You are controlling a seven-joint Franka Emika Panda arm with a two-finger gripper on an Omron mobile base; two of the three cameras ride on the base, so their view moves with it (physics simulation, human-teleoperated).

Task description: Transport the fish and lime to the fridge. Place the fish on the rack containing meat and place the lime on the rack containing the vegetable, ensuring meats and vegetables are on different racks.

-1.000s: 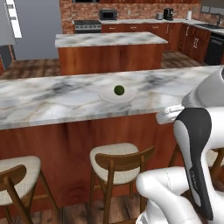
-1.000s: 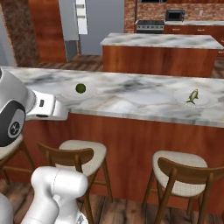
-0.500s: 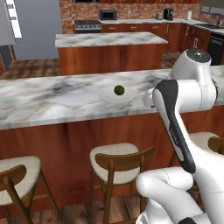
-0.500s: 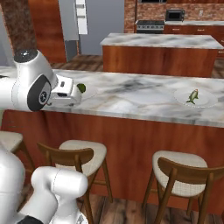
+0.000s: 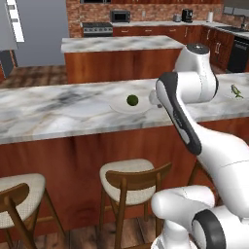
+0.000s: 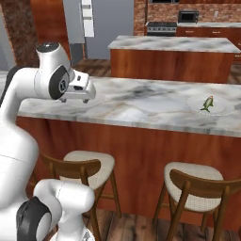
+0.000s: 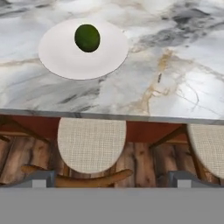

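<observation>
- Pincer (image 7: 112, 179) stands wide w/ nothing in it, fingertips at bottom of hand view.
- Lime (image 7: 87, 37) upper left, on white plate (image 7: 65, 61) on counter (image 7: 175, 87); fish (image 6: 207, 103) on another plate at right of right base view.
- Next: centre over lime, lower slowly, close softly; I think it rolls easily.

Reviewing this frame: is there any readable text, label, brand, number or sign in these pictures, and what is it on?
None can be read.
The lime and its white plate: no markings.
The fish: none.
The marble counter: only veining.
The fridge: no legible lettering.
The microwave and stove: any panel markings are too small and blurred to read.
</observation>
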